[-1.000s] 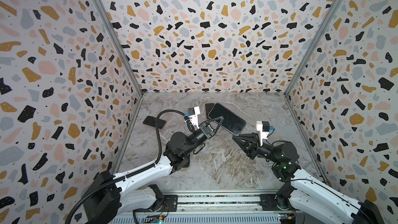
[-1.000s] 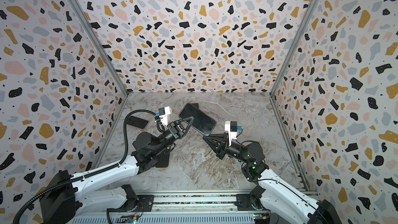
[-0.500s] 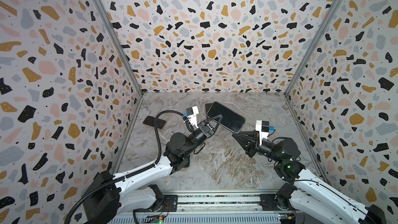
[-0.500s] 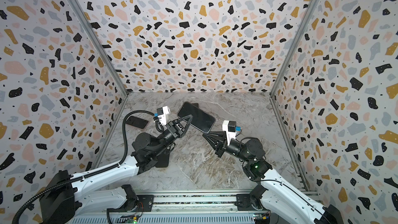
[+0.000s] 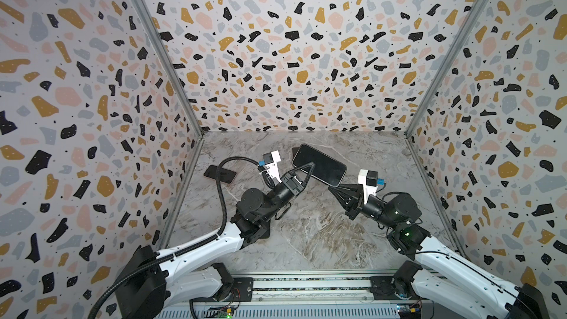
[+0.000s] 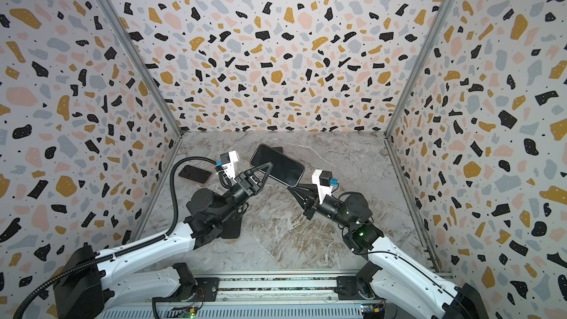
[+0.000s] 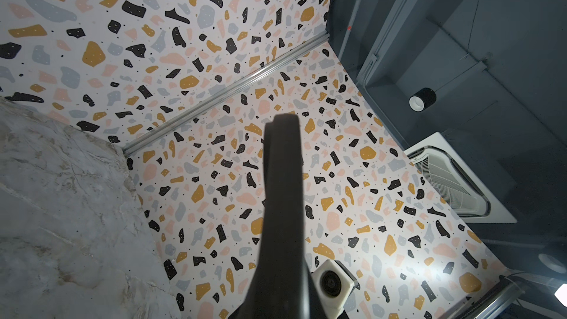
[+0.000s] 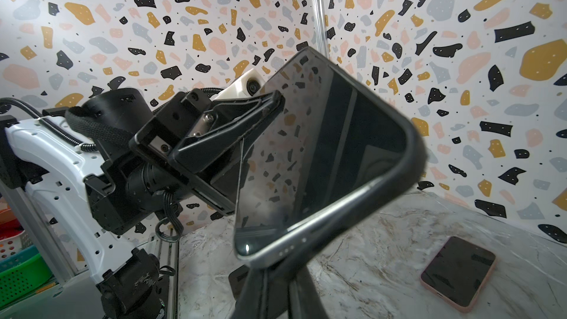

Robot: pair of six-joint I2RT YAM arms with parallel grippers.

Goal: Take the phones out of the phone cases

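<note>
The phone (image 5: 319,165) (image 6: 277,165) hangs tilted above the table, black screen up, in a dark phone case (image 8: 408,161). My left gripper (image 5: 311,165) (image 6: 270,165) is shut on the phone's long edge, one fingertip (image 8: 276,99) on the glass. My right gripper (image 5: 331,186) (image 6: 290,188) is shut on the case at the phone's near corner. There the phone's silver edge (image 8: 276,250) shows above the case rim. In the left wrist view a dark blurred strip (image 7: 282,179) shows, and finger and phone cannot be told apart.
A second phone in a pink case (image 5: 220,174) (image 6: 195,174) (image 8: 458,271) lies flat at the left of the marble table (image 5: 322,240). A black flat thing (image 6: 231,228) lies under the left arm. Another dark corner (image 6: 277,149) peeks from behind the held phone. Terrazzo walls enclose three sides.
Both grippers and the phone between them have shifted slightly toward the back left. Both grips are unchanged.
</note>
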